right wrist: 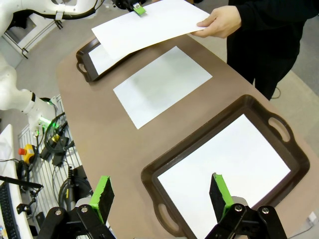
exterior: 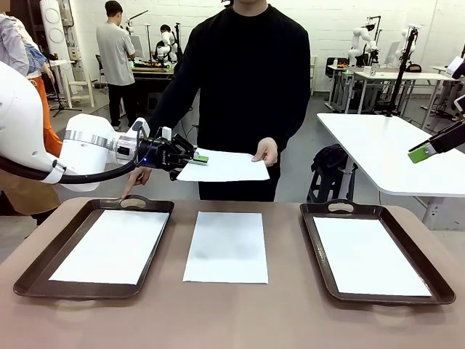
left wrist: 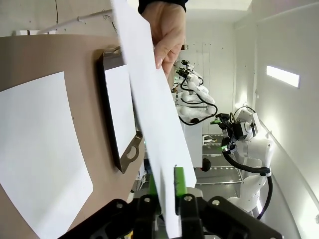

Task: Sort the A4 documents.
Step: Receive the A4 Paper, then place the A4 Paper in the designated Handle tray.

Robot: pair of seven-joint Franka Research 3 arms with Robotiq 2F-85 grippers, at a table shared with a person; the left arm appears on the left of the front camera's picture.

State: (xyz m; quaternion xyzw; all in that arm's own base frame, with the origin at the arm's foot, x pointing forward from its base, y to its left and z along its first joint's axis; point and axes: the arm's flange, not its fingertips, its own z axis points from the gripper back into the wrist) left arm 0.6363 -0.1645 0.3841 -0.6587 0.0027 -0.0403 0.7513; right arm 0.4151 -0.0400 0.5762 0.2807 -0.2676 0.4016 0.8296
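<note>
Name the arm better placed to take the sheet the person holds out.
Left. The left tool straddles a corner of the held sheet, opposite the person's hand; the right tool hangs open, raised near the right tray.

**Front view:** right gripper (exterior: 419, 152) cut off by the right edge, one green pad in sight; a person's hand (exterior: 137, 177) partly hidden behind the left gripper (exterior: 197, 157). **Left wrist view:** held A4 document (left wrist: 149, 119) cut off at the top edge, covering part of a tray (left wrist: 115, 107) and most of one pad; whether the pads pinch it cannot be told
</note>
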